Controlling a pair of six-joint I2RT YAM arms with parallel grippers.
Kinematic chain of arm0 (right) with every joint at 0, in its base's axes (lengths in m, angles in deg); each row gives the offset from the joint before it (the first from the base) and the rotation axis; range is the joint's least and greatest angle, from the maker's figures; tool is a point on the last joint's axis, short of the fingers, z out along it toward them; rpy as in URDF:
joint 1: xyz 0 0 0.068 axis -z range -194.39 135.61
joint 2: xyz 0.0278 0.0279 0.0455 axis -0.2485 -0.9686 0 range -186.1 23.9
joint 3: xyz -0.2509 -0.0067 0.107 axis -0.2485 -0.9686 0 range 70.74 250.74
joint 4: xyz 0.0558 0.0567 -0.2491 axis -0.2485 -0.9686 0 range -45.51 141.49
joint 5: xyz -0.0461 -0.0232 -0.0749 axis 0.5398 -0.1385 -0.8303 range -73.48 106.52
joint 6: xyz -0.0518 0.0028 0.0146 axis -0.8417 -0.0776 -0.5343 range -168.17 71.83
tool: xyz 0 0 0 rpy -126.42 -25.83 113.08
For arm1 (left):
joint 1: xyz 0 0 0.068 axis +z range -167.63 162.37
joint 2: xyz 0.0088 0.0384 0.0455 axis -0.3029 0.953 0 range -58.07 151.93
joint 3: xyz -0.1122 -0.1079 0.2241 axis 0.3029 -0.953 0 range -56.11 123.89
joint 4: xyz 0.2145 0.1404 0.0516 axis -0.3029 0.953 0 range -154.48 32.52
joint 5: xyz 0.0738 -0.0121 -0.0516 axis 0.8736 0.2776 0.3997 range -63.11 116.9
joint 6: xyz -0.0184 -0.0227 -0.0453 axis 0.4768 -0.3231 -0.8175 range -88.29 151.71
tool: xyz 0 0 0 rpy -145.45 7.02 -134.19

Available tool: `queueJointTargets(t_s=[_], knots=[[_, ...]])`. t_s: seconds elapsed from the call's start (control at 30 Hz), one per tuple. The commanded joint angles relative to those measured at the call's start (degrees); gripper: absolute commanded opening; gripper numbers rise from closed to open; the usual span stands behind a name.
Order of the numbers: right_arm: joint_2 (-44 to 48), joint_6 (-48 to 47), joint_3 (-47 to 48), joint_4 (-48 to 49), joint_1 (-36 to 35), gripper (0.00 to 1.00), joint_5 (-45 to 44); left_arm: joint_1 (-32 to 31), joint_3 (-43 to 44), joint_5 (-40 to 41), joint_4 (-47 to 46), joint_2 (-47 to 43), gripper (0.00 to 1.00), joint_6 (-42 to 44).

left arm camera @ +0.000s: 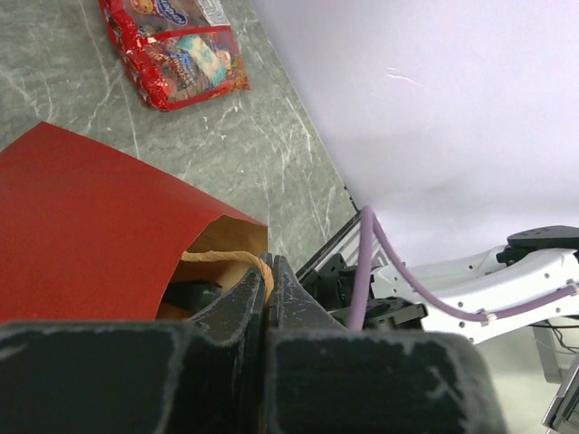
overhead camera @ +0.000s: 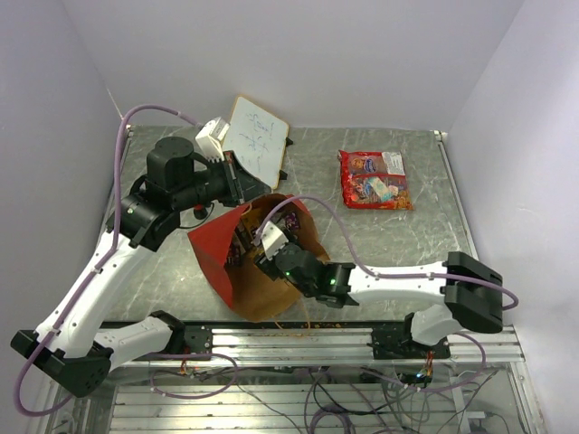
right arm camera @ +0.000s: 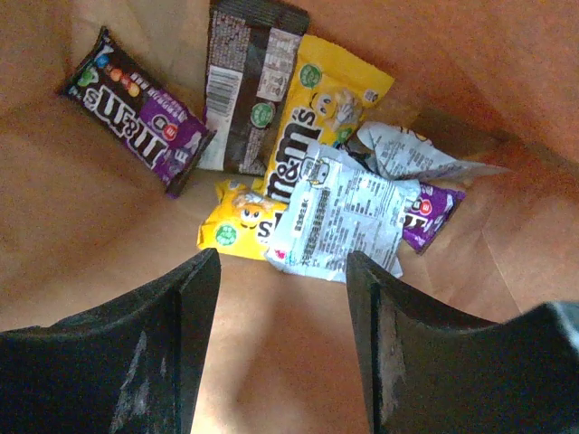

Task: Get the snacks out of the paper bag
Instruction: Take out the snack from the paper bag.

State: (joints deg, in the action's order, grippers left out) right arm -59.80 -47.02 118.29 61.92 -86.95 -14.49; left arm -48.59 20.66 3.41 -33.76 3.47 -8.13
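Grey marbled tabletop (overhead camera: pixel 398 244) runs from your arm bases to plain white walls. Nearest you, the paper bag (overhead camera: pixel 215 258) sits tilted at mid-table, matte red outside and brown kraft inside, with its mouth open. Your right gripper (right arm camera: pixel 280 271) is inside that mouth, jaws wide apart and holding nothing. Below it the small glossy snacks lie on the bag's floor:
- two yellow M&M's packets (right arm camera: pixel 318 108)
- a brown-and-purple M&M's packet (right arm camera: pixel 136 108)
- a dark packet (right arm camera: pixel 249 81) showing its printed back
- a crinkled silver packet (right arm camera: pixel 344 217)
- a purple packet (right arm camera: pixel 430 217), mostly hidden under the silver one

Your left gripper (left arm camera: pixel 269 268) is pinched together on the bag's tan twisted handle at the rim, and the bag's red side blocks most of the interior from that wrist camera. Farther back, the flat red candy bag (overhead camera: pixel 374 179) lies out on the stone, well apart from the paper bag. A tilted whiteboard (overhead camera: pixel 256 140) stands near the back wall, its writing too small to read.
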Motion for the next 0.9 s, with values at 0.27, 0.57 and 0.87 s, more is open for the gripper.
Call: queueJointTargets(t_s=[0.27,0.57,0.87], knots=[[-9.88,1.4,0.71,12.08,1.2,0.59,-7.8,-0.42,1.17,1.35,-1.96,-1.48,0.07,-1.58],[-13.07,3.1,1.69,12.63,3.73,0.66,-5.5,-0.39,2.56,2.37,-0.06,-1.3,0.07,-0.93],[-18.08,4.65,5.46,11.87,5.67,0.74,-4.92,-0.42,6.25,2.64,3.13,1.3,0.07,1.03]])
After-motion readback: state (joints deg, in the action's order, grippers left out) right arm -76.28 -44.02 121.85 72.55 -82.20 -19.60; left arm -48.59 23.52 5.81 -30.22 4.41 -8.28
